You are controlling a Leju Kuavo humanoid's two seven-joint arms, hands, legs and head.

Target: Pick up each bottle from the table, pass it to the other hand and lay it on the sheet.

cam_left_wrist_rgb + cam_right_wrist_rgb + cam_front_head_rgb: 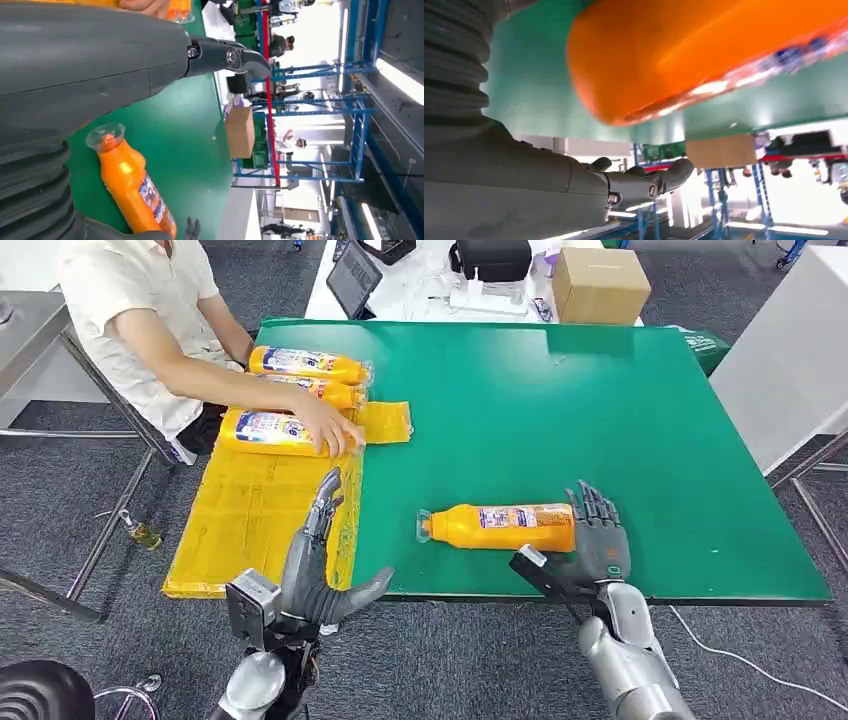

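An orange bottle lies on its side near the front edge of the green table, its clear cap pointing left; I see it as well in the left wrist view and close up in the right wrist view. My right hand is at the bottle's base end, fingers spread beside it, holding nothing. My left hand hovers open over the yellow sheet. Three more orange bottles lie at the sheet's far end, where a person's hand rests on the nearest one.
A person in a white shirt sits at the table's left. A cardboard box, a tablet and a black bag stand on the white table behind. A metal table stands at far left.
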